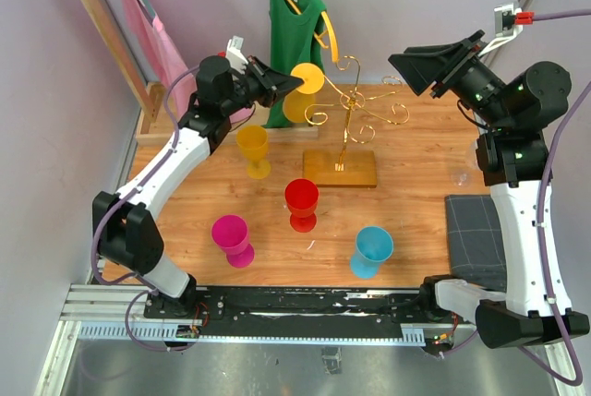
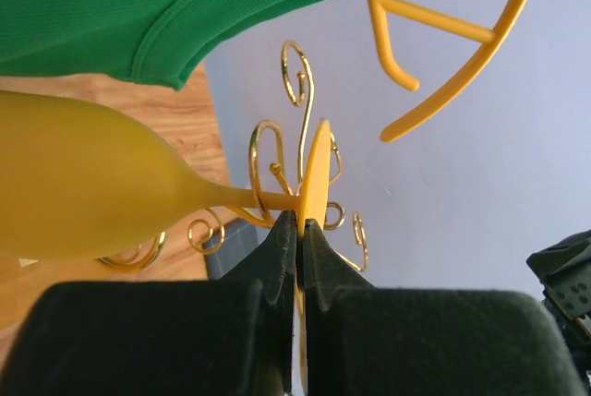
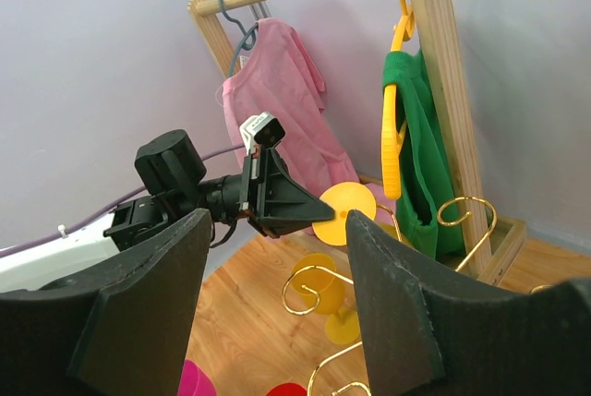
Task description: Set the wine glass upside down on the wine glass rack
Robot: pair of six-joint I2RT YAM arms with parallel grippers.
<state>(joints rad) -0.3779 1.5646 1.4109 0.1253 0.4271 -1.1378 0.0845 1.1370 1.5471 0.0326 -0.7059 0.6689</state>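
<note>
the left jaws are pinched shut on the flat foot of the yellow plastic wine glass, holding it upside down, probably so its stem can slide into a curled arm of the gold wire wine glass rack just beside it. the right jaws hang wide apart and empty, above the wooden counter on the rack's far side.

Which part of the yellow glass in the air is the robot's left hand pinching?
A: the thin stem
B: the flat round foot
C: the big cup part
B: the left gripper is shut on the thin edge of the round foot of the yellow wine glass, which hangs upside down.
</note>
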